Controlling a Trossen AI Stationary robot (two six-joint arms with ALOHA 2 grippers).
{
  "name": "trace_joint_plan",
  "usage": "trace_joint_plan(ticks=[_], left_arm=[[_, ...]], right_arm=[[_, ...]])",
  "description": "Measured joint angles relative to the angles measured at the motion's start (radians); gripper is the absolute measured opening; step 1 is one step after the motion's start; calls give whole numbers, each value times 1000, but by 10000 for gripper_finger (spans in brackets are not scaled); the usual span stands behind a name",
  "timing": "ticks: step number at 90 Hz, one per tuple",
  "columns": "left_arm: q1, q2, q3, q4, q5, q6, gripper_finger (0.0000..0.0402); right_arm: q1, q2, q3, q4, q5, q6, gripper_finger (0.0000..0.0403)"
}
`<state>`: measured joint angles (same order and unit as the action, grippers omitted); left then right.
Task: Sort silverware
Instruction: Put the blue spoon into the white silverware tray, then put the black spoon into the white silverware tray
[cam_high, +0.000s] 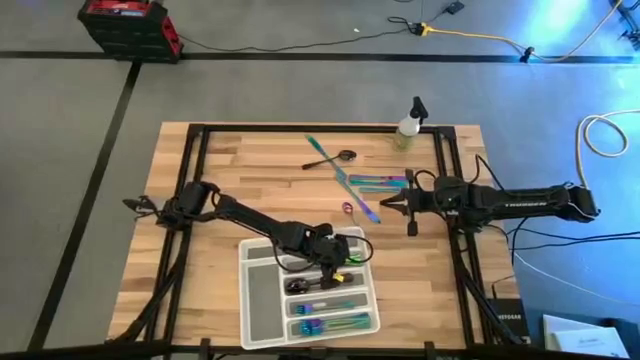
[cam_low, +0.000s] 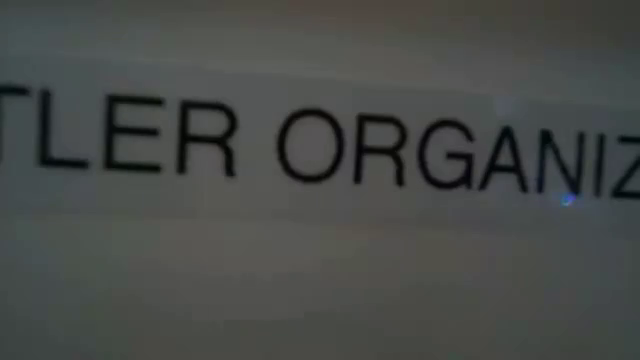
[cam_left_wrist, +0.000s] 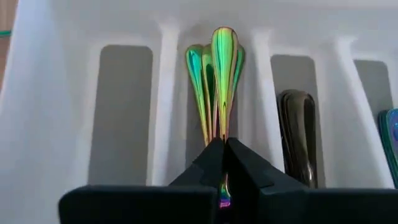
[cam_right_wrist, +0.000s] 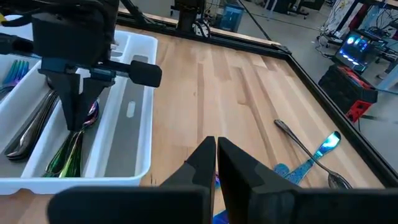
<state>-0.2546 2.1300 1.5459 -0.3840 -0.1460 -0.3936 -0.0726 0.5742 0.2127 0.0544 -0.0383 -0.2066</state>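
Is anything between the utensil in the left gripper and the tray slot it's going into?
Nothing visible. The left gripper is shut on an iridescent utensil already down inside a slot of the white tray, lying on the other iridescent pieces there. The right gripper waits over the table.

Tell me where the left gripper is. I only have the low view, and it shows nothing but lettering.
Observer: The left gripper is down in the tray, shut on an iridescent piece.
Operator: Right arm?
Observer: The right gripper hangs over the table beyond the tray, fingers together.
Operator: Anything unsorted?
Observer: Yes, several loose pieces lie on the table between the right gripper and the spray bottle.
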Motion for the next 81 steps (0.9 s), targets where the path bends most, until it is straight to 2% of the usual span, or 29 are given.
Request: trace_joint_plan(ticks=[26, 35, 52, 65, 70, 81], left_arm=[[0, 0, 0, -1, -22, 0, 55], [0, -2, 1, 37, -39, 36, 61], [7, -140, 28, -6, -275, 230, 52], [73, -208, 16, -34, -463, 417, 49], [138, -209, 13, -59, -431, 468, 49], [348, -201, 1, -17, -211, 506, 49]], right_arm=[[0, 0, 0, 0, 0, 0, 0], [0, 0, 0, 0, 0, 0, 0], [0, 0, 0, -5, 0, 0, 0], [0, 0, 0, -6, 0, 0, 0], [0, 0, 0, -5, 0, -1, 0], [0, 0, 0, -10, 0, -1, 0]])
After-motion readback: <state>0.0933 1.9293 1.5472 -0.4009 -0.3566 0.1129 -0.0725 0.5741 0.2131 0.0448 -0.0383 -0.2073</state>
